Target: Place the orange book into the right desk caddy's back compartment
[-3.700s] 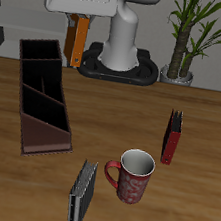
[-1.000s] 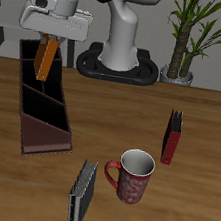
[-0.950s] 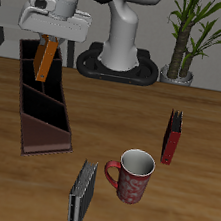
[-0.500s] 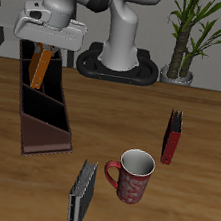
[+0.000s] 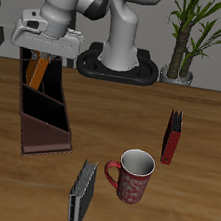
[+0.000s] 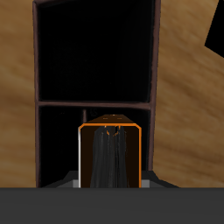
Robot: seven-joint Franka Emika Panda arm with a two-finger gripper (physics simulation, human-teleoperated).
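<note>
Wooden worktop (image 5: pixel 122 114) carries the desk caddy (image 5: pixel 43 112) along one side edge, sloped end toward the front edge. My gripper (image 5: pixel 41 53) hangs above the caddy's rear end, fingers clamped on the orange book (image 5: pixel 36 70), which leans, its lower end inside the back compartment (image 5: pixel 37 74). A mug (image 5: pixel 131 176) stands near the front edge.

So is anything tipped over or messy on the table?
No, the grey-black book stands upright near the table's front edge. The dark-red book and mug stand upright. The orange book leans slightly in the caddy.
</note>
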